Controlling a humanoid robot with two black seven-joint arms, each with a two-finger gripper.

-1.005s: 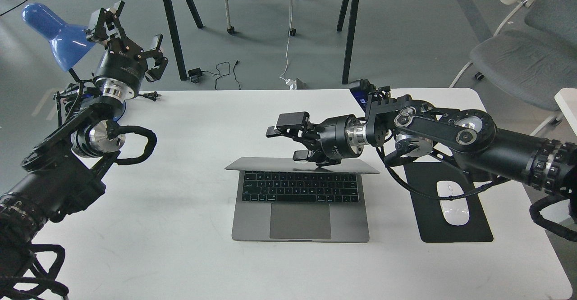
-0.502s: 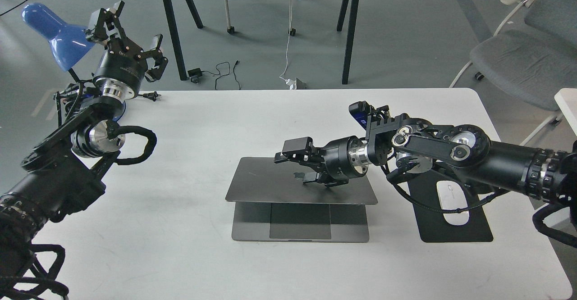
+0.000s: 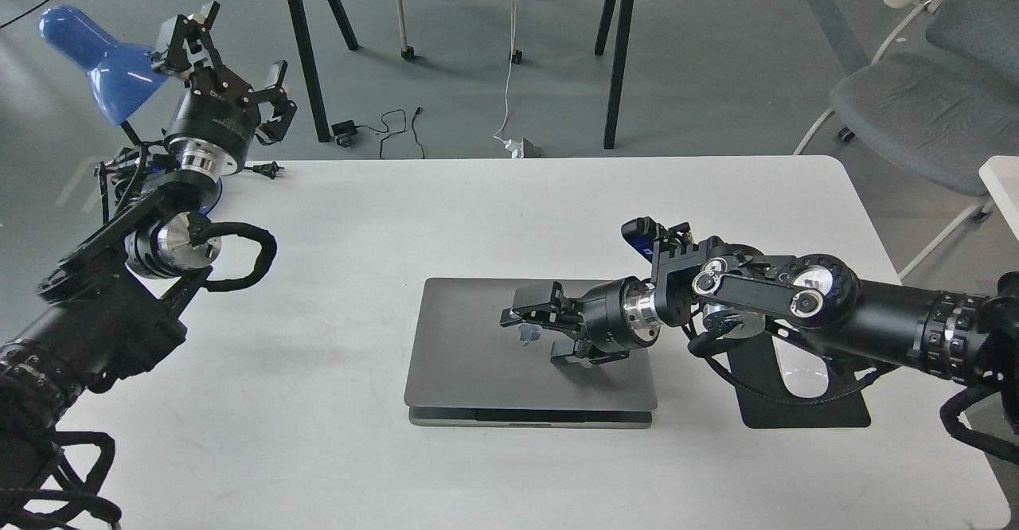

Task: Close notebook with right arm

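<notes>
Grey notebook (image 3: 486,355), mid-table: lid, half-raised a moment ago, now lowered almost flat, thin gap seemingly left at front. Right gripper (image 3: 537,331) pressing on lid, fingers spread, grasping nothing. Left gripper (image 3: 223,52) raised, fingers spread.

Grey floor, white table (image 3: 334,212), lab room seen from my head cam.

Beyond the table's far edge I see black table legs (image 3: 618,52), castor wheels (image 3: 407,52), a white cable (image 3: 509,60) hanging down to a plug block (image 3: 519,148), and a black adapter with cord (image 3: 374,130). Grey chair (image 3: 915,108) at right, blue lamp shade (image 3: 91,56) at far left. Light is even, with soft shadows.
</notes>
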